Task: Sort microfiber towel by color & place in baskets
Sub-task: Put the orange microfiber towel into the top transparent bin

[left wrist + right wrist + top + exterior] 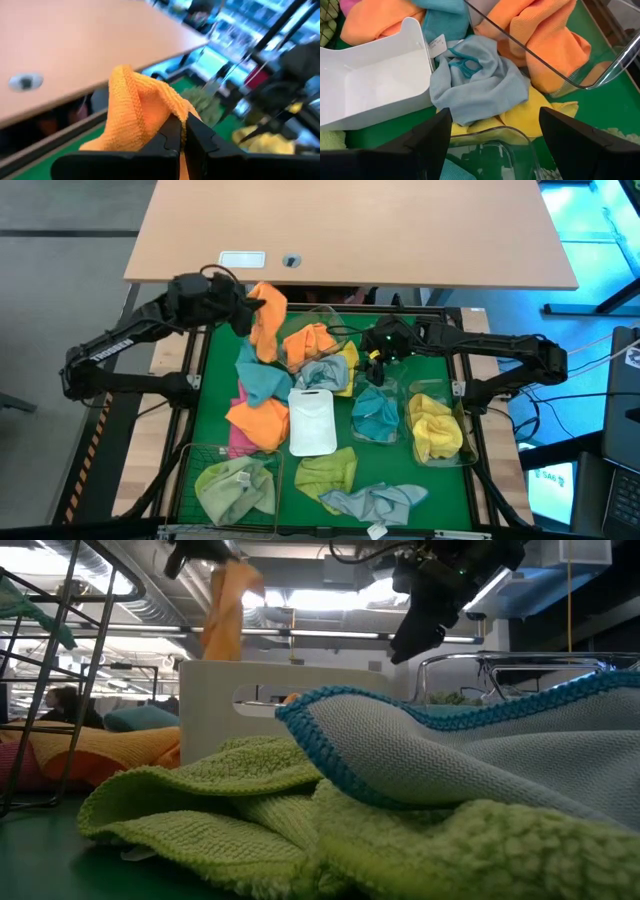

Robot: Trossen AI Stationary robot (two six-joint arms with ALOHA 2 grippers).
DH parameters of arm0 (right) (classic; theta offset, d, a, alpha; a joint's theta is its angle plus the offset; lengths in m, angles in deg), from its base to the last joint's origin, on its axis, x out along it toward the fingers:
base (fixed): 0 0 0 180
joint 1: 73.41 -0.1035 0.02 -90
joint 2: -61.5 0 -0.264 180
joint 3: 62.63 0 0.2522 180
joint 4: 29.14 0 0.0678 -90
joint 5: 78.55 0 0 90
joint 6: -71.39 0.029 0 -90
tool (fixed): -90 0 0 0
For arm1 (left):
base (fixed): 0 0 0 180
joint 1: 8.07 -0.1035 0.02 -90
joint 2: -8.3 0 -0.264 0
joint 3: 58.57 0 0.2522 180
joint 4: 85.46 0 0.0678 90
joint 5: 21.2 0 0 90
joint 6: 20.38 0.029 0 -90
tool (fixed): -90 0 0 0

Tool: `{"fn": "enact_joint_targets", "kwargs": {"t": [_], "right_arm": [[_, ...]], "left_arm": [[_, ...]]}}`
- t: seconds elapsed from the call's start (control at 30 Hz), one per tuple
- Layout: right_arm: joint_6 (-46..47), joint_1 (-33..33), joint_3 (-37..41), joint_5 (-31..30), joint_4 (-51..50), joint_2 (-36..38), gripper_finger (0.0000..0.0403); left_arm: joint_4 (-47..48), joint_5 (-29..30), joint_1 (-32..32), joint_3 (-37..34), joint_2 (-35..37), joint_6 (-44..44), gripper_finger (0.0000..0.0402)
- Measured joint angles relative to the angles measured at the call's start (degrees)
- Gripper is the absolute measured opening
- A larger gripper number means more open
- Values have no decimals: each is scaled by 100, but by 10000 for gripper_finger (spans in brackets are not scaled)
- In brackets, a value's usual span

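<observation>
My left gripper (250, 308) is shut on an orange towel (268, 322) raised over the mat's far left part; the towel also hangs in the low view (226, 610). My right gripper (492, 145) is open, hovering over a light grey-blue towel (477, 82) that lies on a yellow towel (540, 112) beside the white tray (375, 80). More orange towels sit in a clear tub (312, 340). Teal (376, 415) and yellow (435, 428) towels fill two other tubs. Lime towels lie in the wire basket (235, 485). My left gripper pinches a bunched fold at the orange towel's upper end (167, 107) between its two shut fingers, coming from the table's left. How many layers it holds, I cannot tell. The towel hangs slack below the fingers, and its lower end (222, 648) is off the table.
Orange, teal and pink towels are piled at the mat's left centre (255, 405). A lime towel (325, 472) and a grey-blue towel (375, 502) lie near the front edge. A wooden table (350, 230) stands beyond the mat. A grey-green fuzzy towel (202, 102) sits near the far edge.
</observation>
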Motion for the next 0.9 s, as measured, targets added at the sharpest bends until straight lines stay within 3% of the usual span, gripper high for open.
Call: {"fn": "enact_joint_targets", "kwargs": {"t": [0.43,0.67,0.9], "right_arm": [[0,0,0,0,22,-4,299],[-2,0,0,0,31,-20,299],[-2,0,0,2,43,-22,299]], "left_arm": [[-2268,-686,-2,265,-22,223,0],[-2730,-665,-2,265,-354,311,0],[-2704,-525,0,263,-1205,554,0]]}}
